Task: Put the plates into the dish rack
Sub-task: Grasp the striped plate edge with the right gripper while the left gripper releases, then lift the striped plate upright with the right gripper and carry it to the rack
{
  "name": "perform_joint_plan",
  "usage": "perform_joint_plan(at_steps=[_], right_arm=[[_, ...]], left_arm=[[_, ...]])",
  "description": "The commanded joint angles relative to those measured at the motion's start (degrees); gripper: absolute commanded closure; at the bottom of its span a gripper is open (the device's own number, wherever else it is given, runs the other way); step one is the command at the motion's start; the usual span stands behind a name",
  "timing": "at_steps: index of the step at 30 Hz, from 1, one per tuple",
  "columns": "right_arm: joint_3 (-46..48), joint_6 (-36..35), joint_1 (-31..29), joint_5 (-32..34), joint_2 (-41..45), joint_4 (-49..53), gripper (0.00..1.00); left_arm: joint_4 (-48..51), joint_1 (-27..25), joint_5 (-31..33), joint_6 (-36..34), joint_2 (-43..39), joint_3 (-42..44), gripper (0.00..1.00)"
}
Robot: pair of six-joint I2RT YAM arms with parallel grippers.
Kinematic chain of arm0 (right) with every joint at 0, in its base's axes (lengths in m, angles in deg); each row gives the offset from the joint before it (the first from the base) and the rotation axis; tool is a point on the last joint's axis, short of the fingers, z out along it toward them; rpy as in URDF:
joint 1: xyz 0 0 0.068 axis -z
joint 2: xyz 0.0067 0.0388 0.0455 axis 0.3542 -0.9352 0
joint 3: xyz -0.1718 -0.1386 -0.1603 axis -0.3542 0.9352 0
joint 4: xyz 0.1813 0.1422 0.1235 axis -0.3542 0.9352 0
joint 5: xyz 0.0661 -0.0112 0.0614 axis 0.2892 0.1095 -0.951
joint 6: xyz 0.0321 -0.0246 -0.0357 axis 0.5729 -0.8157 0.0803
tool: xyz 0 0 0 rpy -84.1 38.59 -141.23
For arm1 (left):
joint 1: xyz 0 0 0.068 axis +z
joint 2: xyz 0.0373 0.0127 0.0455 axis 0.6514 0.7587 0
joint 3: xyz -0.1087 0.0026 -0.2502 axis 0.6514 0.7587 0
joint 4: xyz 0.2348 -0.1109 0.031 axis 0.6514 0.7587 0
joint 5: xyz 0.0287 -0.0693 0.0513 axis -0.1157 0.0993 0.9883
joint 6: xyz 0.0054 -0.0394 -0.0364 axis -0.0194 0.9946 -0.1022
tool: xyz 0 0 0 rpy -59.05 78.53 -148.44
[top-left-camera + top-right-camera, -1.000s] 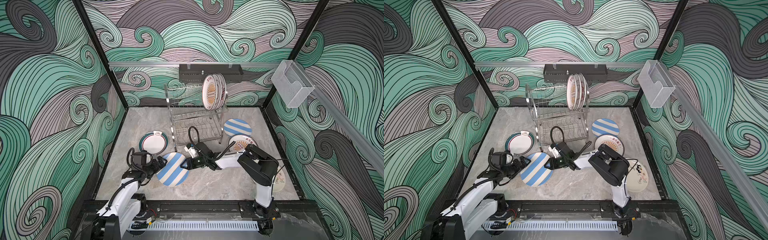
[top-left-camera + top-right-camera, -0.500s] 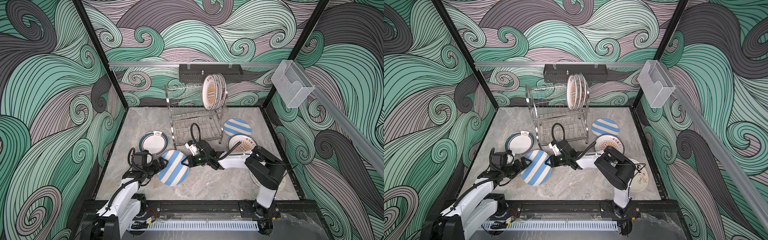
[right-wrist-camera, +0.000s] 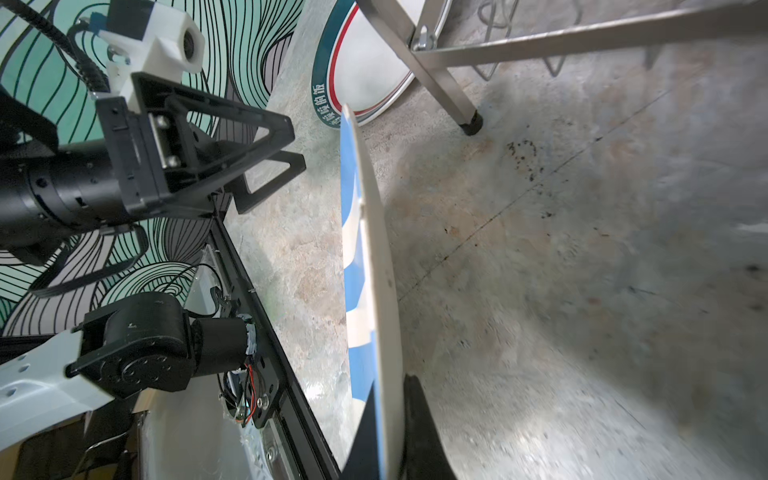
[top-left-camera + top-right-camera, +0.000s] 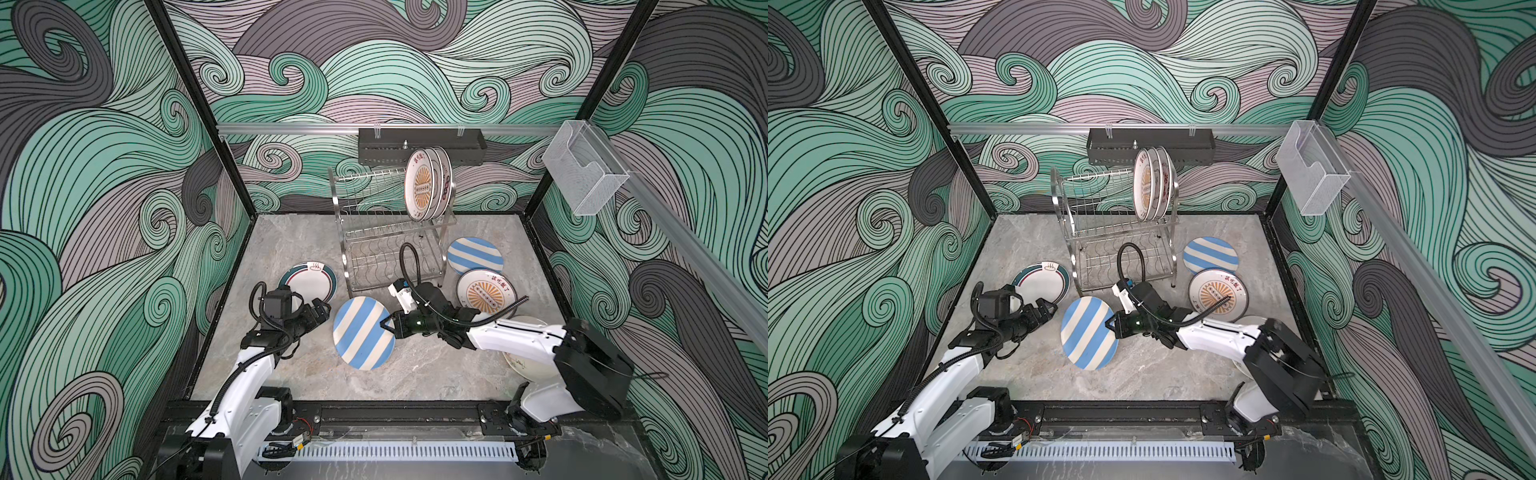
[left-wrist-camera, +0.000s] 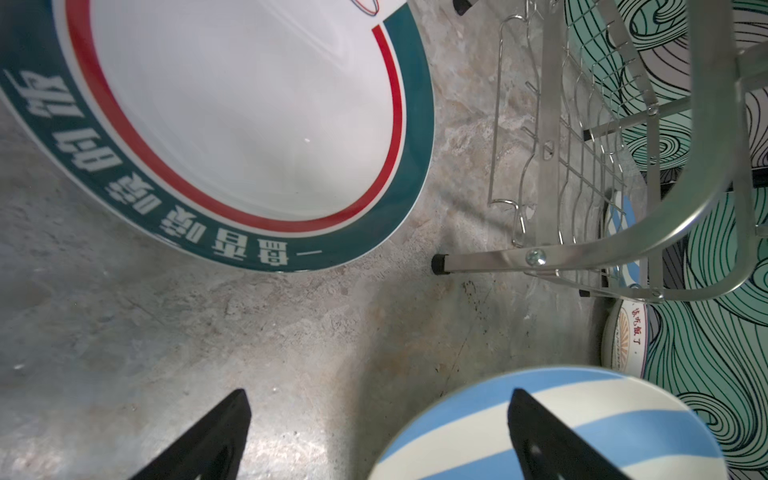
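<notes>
A blue-and-white striped plate stands tilted off the marble floor in front of the dish rack. My right gripper is shut on this plate's right rim, one finger on each face. The plate shows edge-on in the right wrist view. My left gripper is open just left of the plate and holds nothing. Three plates stand upright in the rack's top tier.
A teal-rimmed plate lies left of the rack. A second striped plate and a sunburst plate lie to the rack's right. A white plate lies under the right arm. A black tray and a clear box hang on the rails.
My right gripper has shut on the striped plate's rim and lifted it. The right arm has risen and drawn back to the right. The left gripper has barely moved.
</notes>
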Motion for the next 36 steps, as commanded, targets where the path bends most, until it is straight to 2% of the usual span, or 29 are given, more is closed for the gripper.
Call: perform_joint_plan(at_steps=[1, 6, 11, 17, 23, 28, 31, 36], right_arm=[[-1.6, -5.0, 0.0, 7.1, 9.9, 11.0, 1.00], [-11.6, -12.7, 0.4, 18.1, 20.8, 31.7, 1.00], [-25.5, -19.4, 1.3, 25.1, 21.7, 42.8, 1.00], [-40.6, -24.2, 1.3, 30.9, 17.7, 46.2, 1.00], [-56.0, -27.2, 1.3, 34.8, 10.2, 47.2, 1.00], [-71.4, -29.2, 1.3, 38.9, 2.2, 49.7, 1.00], [-76.4, -31.9, 1.3, 44.3, -2.2, 49.7, 1.00], [-82.5, -33.5, 1.3, 48.1, -8.8, 49.8, 1.00]], left_arm=[[2.8, -0.2, 2.1, -1.8, 2.3, -4.5, 0.01], [5.7, -0.3, 0.3, -4.0, 5.2, -8.5, 0.01], [3.3, -0.3, -1.1, -3.7, 5.4, -7.4, 0.01], [3.0, -0.3, -2.2, -5.2, 4.5, -6.8, 0.01], [1.4, -0.3, -5.2, -5.4, 4.1, -6.2, 0.01], [2.2, -0.3, -3.7, -6.3, 0.5, -6.1, 0.01], [0.4, -0.3, -3.1, -6.4, 0.0, -4.8, 0.01], [0.8, -0.4, -4.9, -6.1, 0.6, -4.8, 0.01]])
